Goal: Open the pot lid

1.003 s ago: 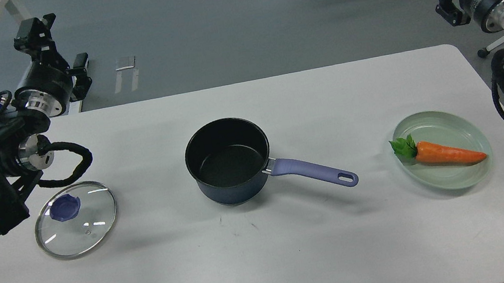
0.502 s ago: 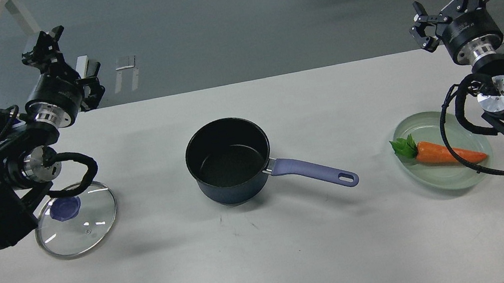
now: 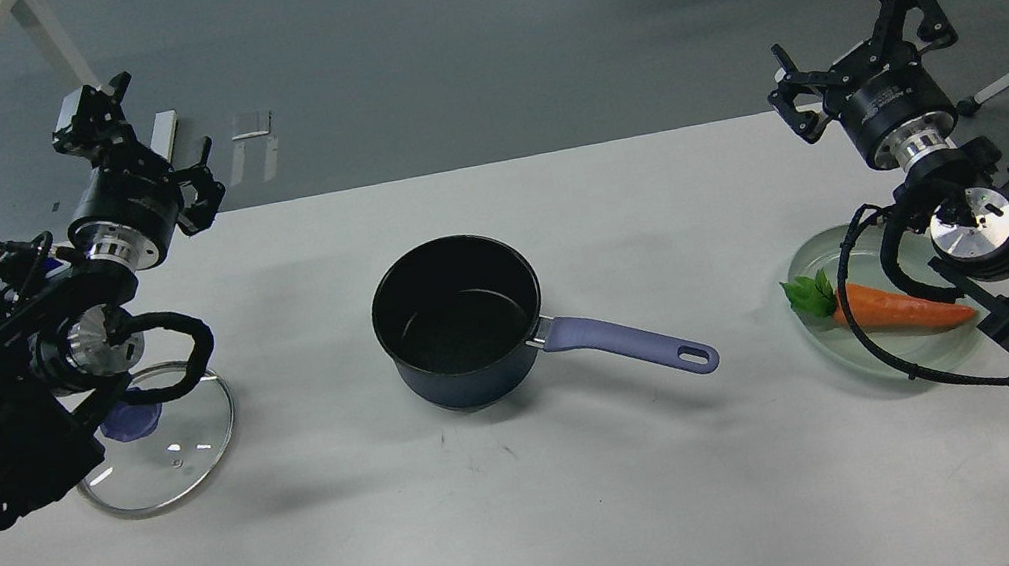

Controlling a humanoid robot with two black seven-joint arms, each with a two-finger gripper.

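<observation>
The dark blue pot [image 3: 458,321] stands uncovered at the table's middle, its purple handle [image 3: 626,345] pointing right and toward me. Its glass lid [image 3: 176,446] lies flat on the table at the left, apart from the pot; its blue knob [image 3: 126,421] is partly hidden by my left arm. My left gripper [image 3: 144,148] is open and empty, raised above the table's far left edge, beyond the lid. My right gripper [image 3: 853,56] is open and empty, raised at the far right, beyond the plate.
A pale green plate [image 3: 882,365] with a toy carrot [image 3: 894,309] sits at the right, partly under my right arm and its cable. The white table [image 3: 542,520] stretches toward me in front of the pot.
Both arms have swung inward over the table. The right arm moved left and now overlaps the plate. The left arm moved right and covers part of the lid. Pot and lid have not moved.
</observation>
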